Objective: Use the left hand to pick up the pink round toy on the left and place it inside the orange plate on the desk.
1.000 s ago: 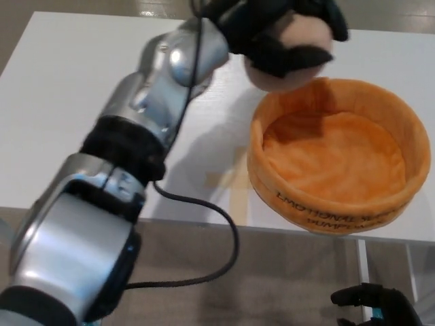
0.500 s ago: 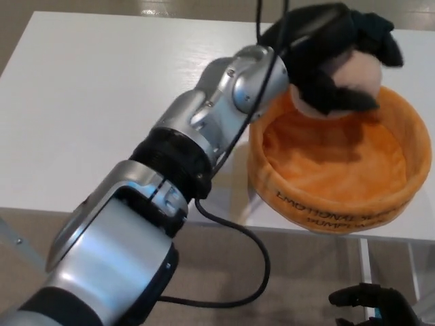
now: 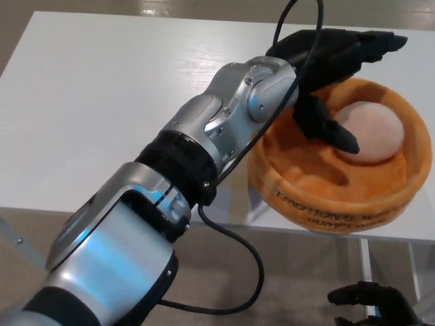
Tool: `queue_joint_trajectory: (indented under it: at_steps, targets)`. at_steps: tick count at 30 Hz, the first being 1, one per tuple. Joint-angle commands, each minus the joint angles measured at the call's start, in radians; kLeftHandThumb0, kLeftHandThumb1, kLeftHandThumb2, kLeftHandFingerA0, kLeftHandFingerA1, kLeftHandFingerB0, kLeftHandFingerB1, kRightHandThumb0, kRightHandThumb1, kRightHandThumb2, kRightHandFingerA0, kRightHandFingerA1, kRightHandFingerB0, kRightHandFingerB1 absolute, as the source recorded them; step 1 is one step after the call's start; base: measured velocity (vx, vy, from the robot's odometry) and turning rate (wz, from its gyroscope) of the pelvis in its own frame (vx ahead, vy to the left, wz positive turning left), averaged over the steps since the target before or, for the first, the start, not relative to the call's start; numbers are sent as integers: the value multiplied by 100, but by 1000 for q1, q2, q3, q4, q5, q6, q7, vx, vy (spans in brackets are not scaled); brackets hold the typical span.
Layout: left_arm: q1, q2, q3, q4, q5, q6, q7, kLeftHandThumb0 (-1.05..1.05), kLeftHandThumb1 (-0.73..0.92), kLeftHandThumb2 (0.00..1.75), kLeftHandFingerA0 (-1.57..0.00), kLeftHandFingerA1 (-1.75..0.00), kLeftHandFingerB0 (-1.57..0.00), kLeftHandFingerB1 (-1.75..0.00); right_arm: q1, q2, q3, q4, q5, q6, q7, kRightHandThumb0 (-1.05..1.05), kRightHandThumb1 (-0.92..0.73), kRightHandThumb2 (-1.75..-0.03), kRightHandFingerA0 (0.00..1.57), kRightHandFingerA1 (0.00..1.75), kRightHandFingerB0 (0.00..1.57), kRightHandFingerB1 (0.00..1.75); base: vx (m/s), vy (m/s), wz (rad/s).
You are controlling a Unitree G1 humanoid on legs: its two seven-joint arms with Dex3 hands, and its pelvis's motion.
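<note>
Pink round toy [image 3: 371, 132] resting inside the orange plate [image 3: 326, 197] on the white table [image 3: 102, 102], toward its far right wall. Being round, it has no long axis or heading. Left robot hand [image 3: 331, 75], fingers spread and empty, lies just beside it, up and left; withdrawal looks due.

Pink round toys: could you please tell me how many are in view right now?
1. The pink round toy lies inside the orange plate, beside the open left hand. The arm could hide others.
</note>
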Motion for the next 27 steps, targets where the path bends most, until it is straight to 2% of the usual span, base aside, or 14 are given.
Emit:
queue_joint_trajectory:
  at_steps: [1, 7, 9, 11, 12, 14, 17, 18, 21, 23, 24, 25, 26, 27]
  targets:
    - [-3, 14, 4, -33, 15, 26, -18, -99, 46, 69, 0, 0, 0, -5, 3, 9, -2, 8, 4, 9, 9, -20, -47, -85, 76, 90, 66, 79, 0, 0, 0]
    - [2, 64, 33, -135, 1, -10, -18, -97, 46, 67, 0, 0, 0, -13, 4, 12, -6, 10, 7, 7, 14, -23, -46, -86, 77, 91, 67, 80, 0, 0, 0]
    - [6, 68, 36, -150, 2, -8, -19, -93, 59, 60, 0, 0, 0, 0, 4, 11, -7, 10, 8, 7, 15, -23, -45, -86, 77, 91, 67, 80, 0, 0, 0]
    - [25, 97, 49, -214, 22, -53, 57, -93, 50, 64, 0, 0, 0, -1, 4, 9, -7, 9, 7, 9, 16, -20, -47, -86, 72, 87, 64, 78, 0, 0, 0]
    - [38, 118, 65, -263, 27, -79, 93, -72, 41, 83, 0, 0, -1, -15, 3, 7, -6, 9, 5, 10, 14, -21, -46, -85, 75, 89, 65, 78, 0, 0, 0]
    - [88, 185, 124, -459, 18, -98, 95, -71, 42, 80, 0, 0, -1, -17, 2, 5, -5, 9, 5, 13, 17, -21, -47, -86, 76, 90, 65, 78, 0, 0, 0]
    - [151, 242, 191, -655, -30, -92, 37, -65, 41, 77, 0, 0, -6, -20, 1, 1, -5, 10, 3, 14, 16, -21, -47, -85, 73, 88, 64, 78, 0, 0, 0]
    - [195, 270, 227, -746, -83, -107, -1, -49, 34, 71, 0, -13, -10, -34, 1, 0, -5, 10, 4, 12, 18, -20, -47, -85, 75, 90, 65, 78, 0, 0, 0]
    - [298, 329, 297, -948, -176, -116, -73, -43, 43, 54, -1, -23, -13, -30, 0, -6, -5, 9, 4, 14, 22, -21, -47, -86, 75, 89, 65, 78, 0, 0, 0]
    - [369, 365, 335, -1053, -230, -114, -107, -43, 34, 63, -7, -22, -13, -37, -2, -9, -6, 8, 5, 15, 25, -21, -47, -86, 76, 91, 65, 79, 0, 0, 0]
    - [428, 392, 368, -1140, -285, -107, -137, -24, 28, 82, -1, -51, 0, -46, -3, -15, -7, 8, 4, 16, 26, -21, -47, -86, 76, 90, 65, 78, 0, 0, 0]
    - [438, 396, 373, -1156, -294, -104, -143, -24, 28, 82, -1, -51, 0, -46, -3, -16, -7, 8, 4, 16, 25, -21, -47, -86, 76, 90, 65, 78, 0, 0, 0]
    - [496, 423, 407, -1226, -398, -78, -189, -36, 36, 57, -9, -33, -20, -34, -5, -20, -3, 8, 0, 15, 23, -22, -46, -86, 75, 89, 64, 77, 0, 0, 0]
    - [536, 442, 431, -1276, -472, -57, -221, -36, 36, 57, -9, -33, -20, -34, -6, -22, -1, 9, -4, 14, 21, -22, -46, -86, 75, 89, 64, 77, 0, 0, 0]
